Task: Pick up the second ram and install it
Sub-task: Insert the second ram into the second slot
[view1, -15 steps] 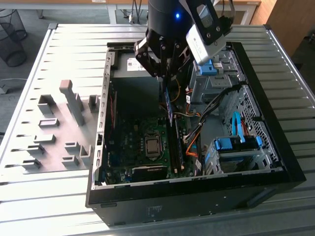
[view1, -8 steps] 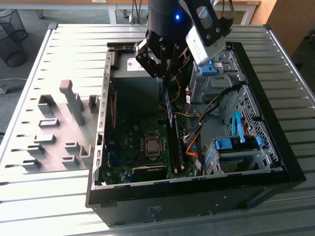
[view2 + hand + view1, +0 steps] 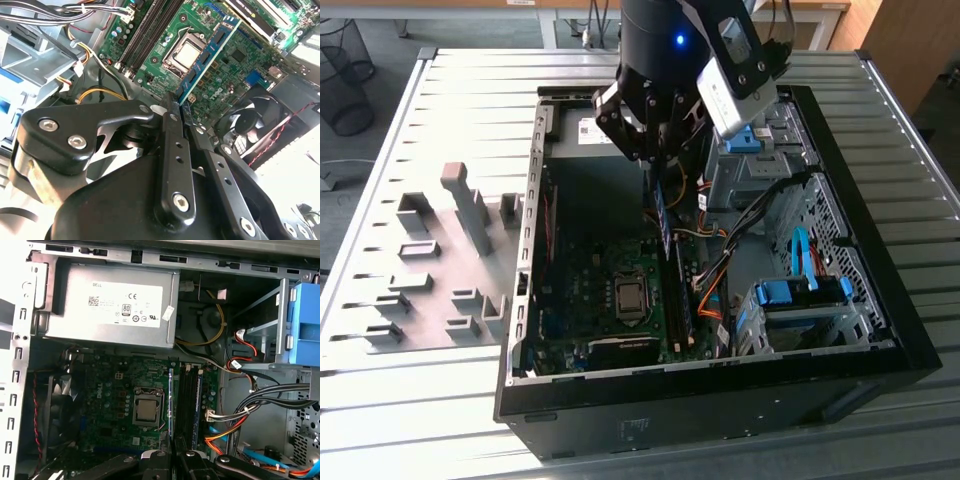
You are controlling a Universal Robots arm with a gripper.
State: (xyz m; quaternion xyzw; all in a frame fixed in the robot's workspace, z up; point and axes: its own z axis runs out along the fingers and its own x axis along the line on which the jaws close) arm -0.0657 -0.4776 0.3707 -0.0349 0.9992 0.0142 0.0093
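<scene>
Ram: second ram (image 3: 207, 56) held on edge between closed gripper (image 3: 176, 107) fingers, above the motherboard (image 3: 120, 405).
Case: open computer case (image 3: 525, 260) holds motherboard, power supply (image 3: 112, 305), cables (image 3: 250, 405), blue drive latches (image 3: 800, 290).

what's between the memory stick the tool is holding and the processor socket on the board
In the first wrist view, only bare green board and the socket's metal latch edge lie between the held memory stick and the processor socket. The tool grips the stick from above.
</scene>
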